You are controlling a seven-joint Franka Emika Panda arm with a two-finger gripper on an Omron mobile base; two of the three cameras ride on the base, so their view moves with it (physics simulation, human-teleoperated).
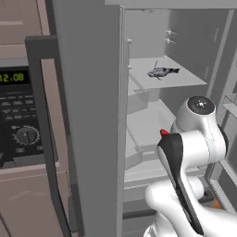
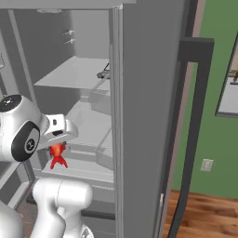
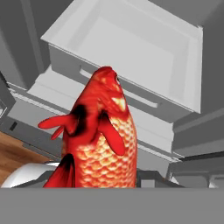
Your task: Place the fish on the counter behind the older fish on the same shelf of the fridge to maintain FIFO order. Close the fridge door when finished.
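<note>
My gripper (image 2: 56, 145) is shut on the fish (image 2: 57, 156), a red-orange one that hangs below the hand, in front of the open fridge (image 2: 148, 116) at drawer height. In the hand view the fish (image 3: 103, 140) rises from between the fingers and hides them. Only its red tip (image 1: 164, 133) peeks past the arm in the left base view. The older fish (image 1: 162, 71), dark grey, lies on the upper shelf (image 1: 190, 82) well above the hand. From the right one end of it shows at the door edge on that shelf (image 2: 69, 76). The counter is out of view.
Grey door panels with dark bar handles (image 1: 46, 139) (image 2: 193, 130) stand on both sides of the opening. White drawer bins (image 3: 131, 43) (image 1: 148, 120) sit below the shelf, straight ahead of the hand. A black oven panel (image 1: 18, 115) is at the left.
</note>
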